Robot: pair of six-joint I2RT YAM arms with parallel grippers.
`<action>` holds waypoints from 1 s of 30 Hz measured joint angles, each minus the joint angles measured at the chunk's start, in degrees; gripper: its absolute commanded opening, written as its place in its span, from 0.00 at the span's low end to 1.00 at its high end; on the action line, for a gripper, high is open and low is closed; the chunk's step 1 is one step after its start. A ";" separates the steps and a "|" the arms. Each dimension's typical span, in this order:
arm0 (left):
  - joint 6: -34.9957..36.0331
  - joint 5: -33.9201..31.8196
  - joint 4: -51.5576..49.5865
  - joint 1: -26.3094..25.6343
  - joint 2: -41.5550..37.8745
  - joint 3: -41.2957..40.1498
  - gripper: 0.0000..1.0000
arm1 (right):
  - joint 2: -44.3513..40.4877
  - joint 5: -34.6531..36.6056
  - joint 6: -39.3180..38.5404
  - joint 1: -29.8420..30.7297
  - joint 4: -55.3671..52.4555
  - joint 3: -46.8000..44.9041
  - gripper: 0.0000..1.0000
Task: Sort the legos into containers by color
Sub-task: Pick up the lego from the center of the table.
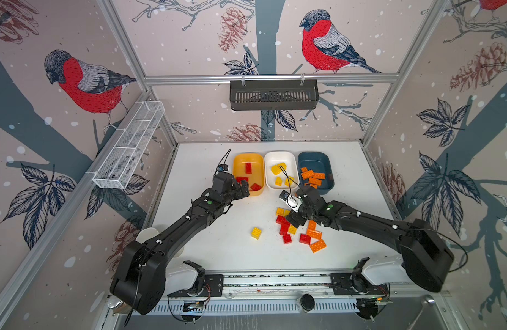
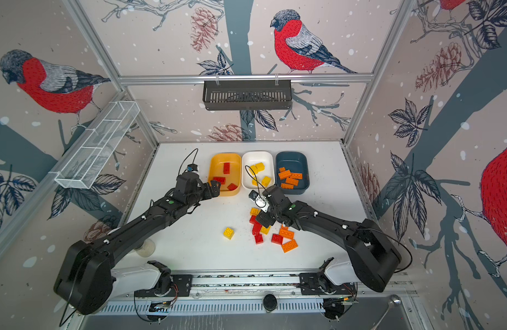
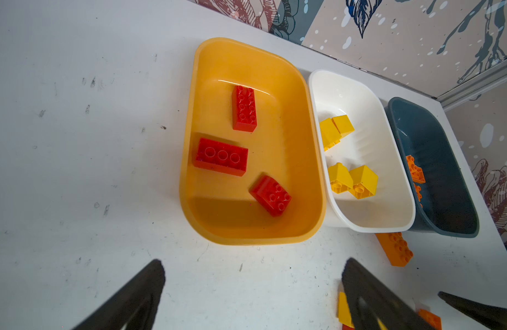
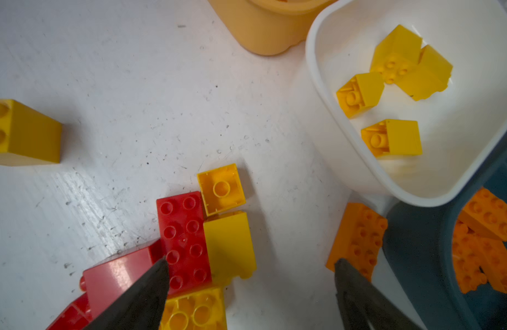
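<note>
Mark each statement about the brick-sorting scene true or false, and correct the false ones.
1. The yellow-orange tray holds three red bricks. True.
2. The white tray holds red bricks too. False: it holds yellow bricks.
3. The left gripper grips a red brick. False: its jaws stand open, empty.
4. One yellow brick lies alone on the table, apart from the pile. True.
5. The teal tray is empty. False: orange bricks lie in it.
</note>
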 measured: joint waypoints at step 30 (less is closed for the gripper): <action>-1.60 -0.50 -0.42 0.00 6.38 2.78 0.97 | 10.03 -4.76 -2.25 -3.91 -5.49 7.30 0.31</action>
